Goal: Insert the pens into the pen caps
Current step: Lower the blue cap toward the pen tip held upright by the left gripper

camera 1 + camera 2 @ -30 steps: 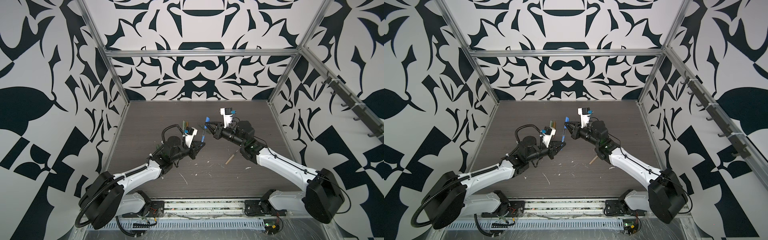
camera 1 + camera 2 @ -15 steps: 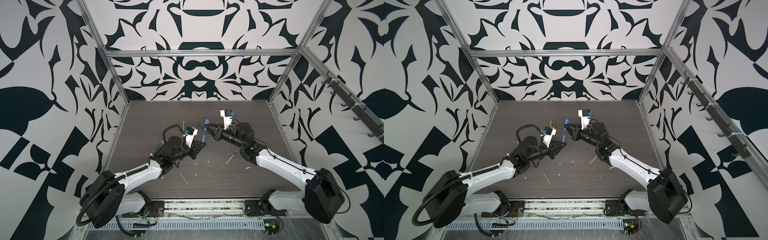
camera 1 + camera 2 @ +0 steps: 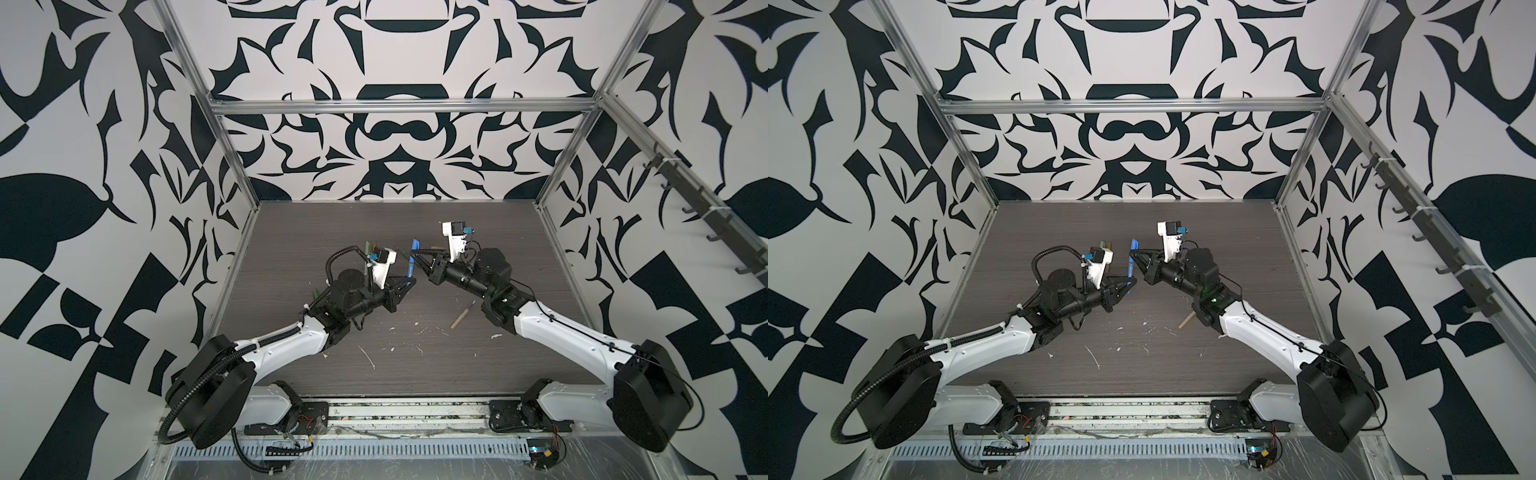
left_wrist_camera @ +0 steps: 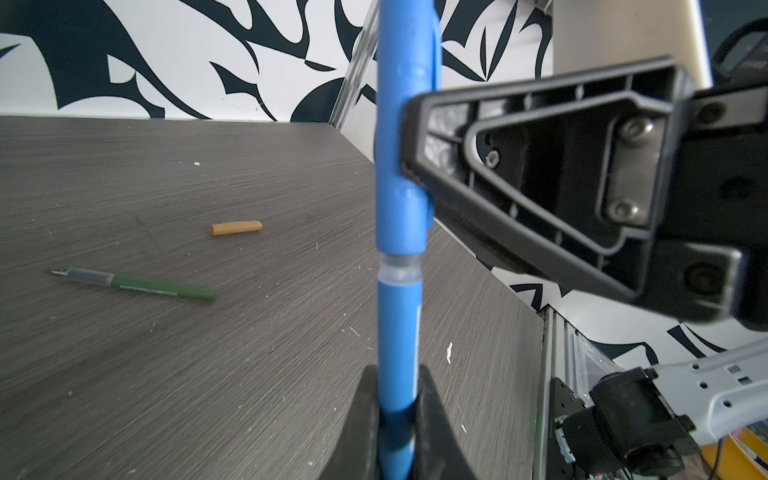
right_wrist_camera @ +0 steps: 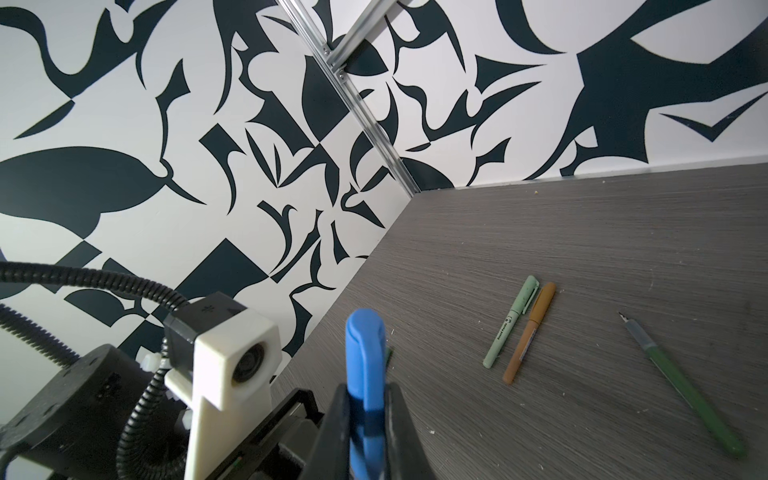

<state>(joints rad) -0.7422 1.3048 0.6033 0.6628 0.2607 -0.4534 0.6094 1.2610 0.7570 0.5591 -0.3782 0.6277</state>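
While the left gripper (image 4: 397, 415) clenches the blue pen (image 4: 399, 328), the right gripper (image 5: 365, 415) pinches the blue cap (image 5: 363, 345) over its tip, both above the table (image 4: 166, 374). A clear band shows between them.

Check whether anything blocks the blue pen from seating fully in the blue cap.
Nothing visible does. The blue pen, in the left end effector, sits in line inside the blue cap held by the right end effector; only a short clear band shows uncovered.
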